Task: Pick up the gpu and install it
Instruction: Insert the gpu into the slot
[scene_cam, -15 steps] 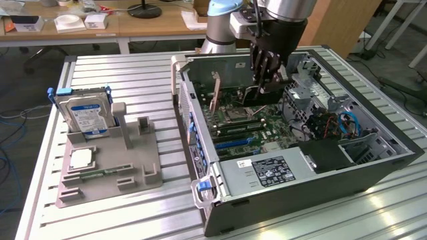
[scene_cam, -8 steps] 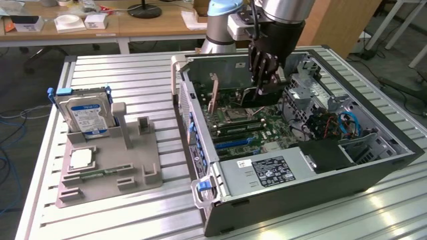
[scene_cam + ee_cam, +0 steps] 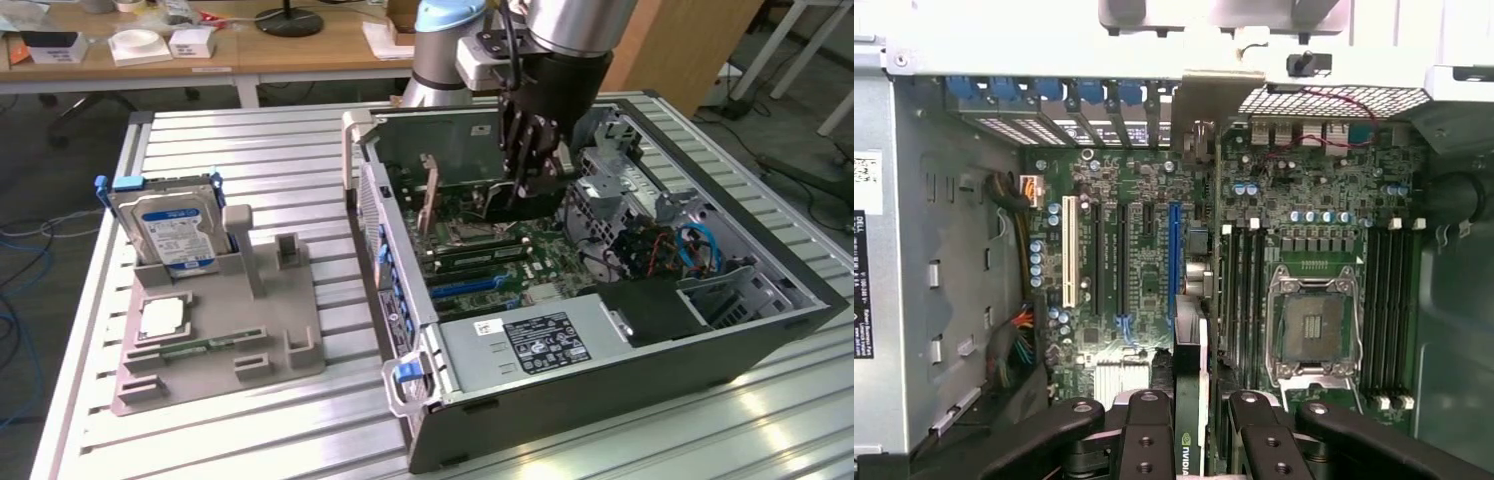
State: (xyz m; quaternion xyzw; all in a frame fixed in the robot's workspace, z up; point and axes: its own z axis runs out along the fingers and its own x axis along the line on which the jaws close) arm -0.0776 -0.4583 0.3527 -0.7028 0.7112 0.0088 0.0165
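The black multi-link gripper (image 3: 531,180) on the silver arm hangs inside the open dark grey computer case (image 3: 747,335), which lies on its side on the ribbed metal surface (image 3: 254,150). Its fingers (image 3: 1154,435) are clamped on the gpu (image 3: 1192,385), a thin flat card with a dark face and a long silver metal end bracket, held edge-down directly over the green motherboard (image 3: 1144,270) inside that case. In the wrist view the card stands in line with the long blue expansion slot (image 3: 1174,270) of the case, its bracket end reaching towards the row of rear slot openings; whether its edge is seated in the slot cannot be told. The empty silver processor socket (image 3: 1312,325) lies just beside the card's line, with dark memory slots on either side of it. Outside the case, well apart on the exterior view's left, a grey parts holder (image 3: 214,330) carries an upright silver hard drive with a blue label (image 3: 171,232) and a flat square processor chip (image 3: 162,317).
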